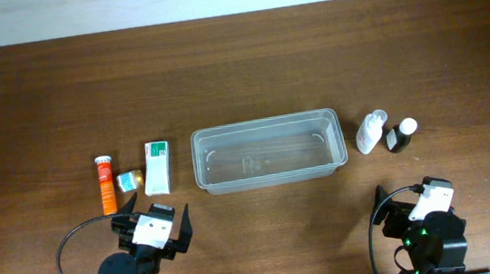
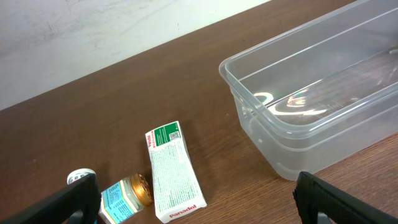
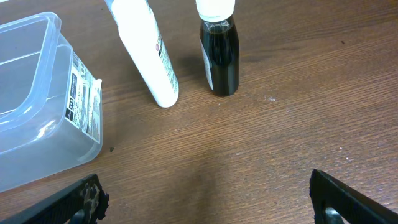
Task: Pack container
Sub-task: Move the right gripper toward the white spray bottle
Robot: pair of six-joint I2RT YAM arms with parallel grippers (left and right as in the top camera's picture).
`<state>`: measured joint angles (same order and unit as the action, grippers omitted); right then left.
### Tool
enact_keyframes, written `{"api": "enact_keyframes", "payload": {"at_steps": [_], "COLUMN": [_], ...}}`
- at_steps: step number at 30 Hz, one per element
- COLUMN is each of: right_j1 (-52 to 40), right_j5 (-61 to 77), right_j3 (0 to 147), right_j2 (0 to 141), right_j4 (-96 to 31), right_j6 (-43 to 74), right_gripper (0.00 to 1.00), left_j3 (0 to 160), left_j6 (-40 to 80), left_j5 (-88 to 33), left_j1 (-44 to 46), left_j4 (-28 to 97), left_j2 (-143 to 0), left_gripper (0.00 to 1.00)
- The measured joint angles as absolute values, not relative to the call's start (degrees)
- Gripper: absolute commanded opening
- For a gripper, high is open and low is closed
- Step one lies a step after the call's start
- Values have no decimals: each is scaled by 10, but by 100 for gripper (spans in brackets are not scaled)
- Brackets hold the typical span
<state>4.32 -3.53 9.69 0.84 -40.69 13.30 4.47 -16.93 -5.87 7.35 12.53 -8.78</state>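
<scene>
The clear plastic container point(image 1: 267, 151) sits empty at the table's middle; it also shows in the left wrist view point(image 2: 311, 106) and the right wrist view point(image 3: 31, 106). Left of it lie a white-and-green carton point(image 1: 157, 167) point(image 2: 173, 171), a small gold-capped jar point(image 1: 129, 180) point(image 2: 126, 193) and an orange tube point(image 1: 105, 184). Right of it are a white bottle point(image 1: 369, 132) point(image 3: 146, 53) and a dark bottle with a white cap point(image 1: 401, 135) point(image 3: 220, 53). My left gripper point(image 1: 152, 222) point(image 2: 199, 202) is open near the carton. My right gripper point(image 1: 420, 201) point(image 3: 208, 199) is open, near the bottles.
The brown wooden table point(image 1: 246, 64) stretches to a pale wall at the back. A label sticker point(image 3: 82, 96) is on the container's end wall. Black cables loop beside each arm base at the front edge.
</scene>
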Motion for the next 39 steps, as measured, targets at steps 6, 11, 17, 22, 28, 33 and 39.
{"api": "enact_keyframes", "payload": {"at_steps": [6,11,17,22,28,33,39], "right_j1": [43,43,43,43,43,43,43], "right_j5": [-35,-35,-35,-30,10,43,55], "right_j3": [97,97,97,94,95,125,300], "right_j2": [8,8,8,8,8,23,170], "right_j4": [-407,-407,-396,-334,-301,-321,-363], "right_j6": [133,133,133,133,133,133,131], "right_gripper": [98,98,99,98,98,98,98], "left_j3": [45,45,45,45,45,45,44], "left_j6": [-169,-169,-169,-169,-169,-169,-169], "left_j5": [-59,-58,-59,-58,-58,-58,-58], "left_j1": [74,74,74,74,74,74,74], "left_j4": [125,125,125,125,125,126,125], "left_j2": [-88,-88,-88,-88,-88,-88,-87], "left_gripper": [100,100,100,100,100,100,100]}}
